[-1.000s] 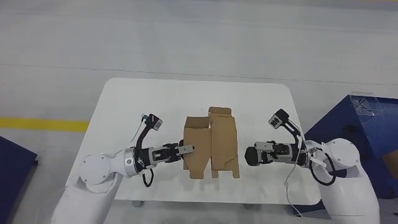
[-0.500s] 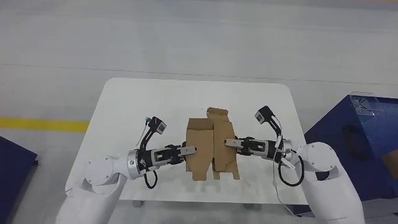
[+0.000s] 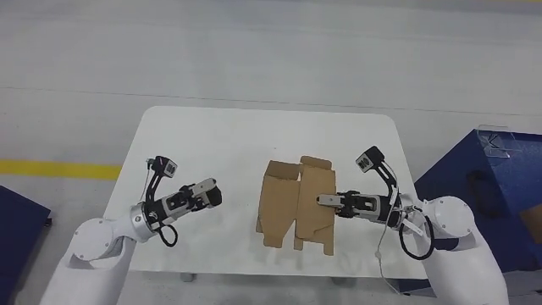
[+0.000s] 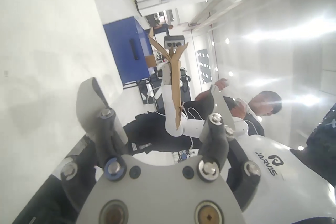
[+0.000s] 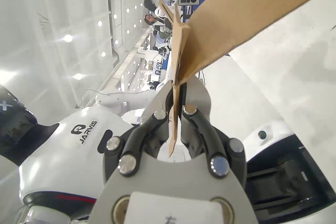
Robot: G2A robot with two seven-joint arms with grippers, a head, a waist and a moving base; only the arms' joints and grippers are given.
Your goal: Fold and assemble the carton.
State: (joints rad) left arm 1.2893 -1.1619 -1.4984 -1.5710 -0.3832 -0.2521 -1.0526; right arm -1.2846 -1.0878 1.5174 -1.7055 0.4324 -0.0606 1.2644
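The flat brown carton (image 3: 294,207) is held above the white table (image 3: 212,135), right of its middle. My right gripper (image 3: 323,202) is shut on the carton's right edge; the right wrist view shows the cardboard (image 5: 181,57) clamped between the two fingers (image 5: 157,104), with one flap (image 5: 252,4) hanging open towards the table. My left gripper (image 3: 210,193) stands open well to the left of the carton, with nothing between its fingers (image 4: 90,104). The left wrist view shows the carton (image 4: 175,88) edge-on, some way off.
A blue cabinet (image 3: 483,178) stands just off the table's right side. Another blue object (image 3: 17,220) sits on the floor to the left. A yellow line (image 3: 59,169) runs across the grey floor there. The table's far half lies bare.
My left gripper let go of the carton's left edge and drew back to the left. My right gripper came in, shut on the right edge and carried the carton slightly to the right.
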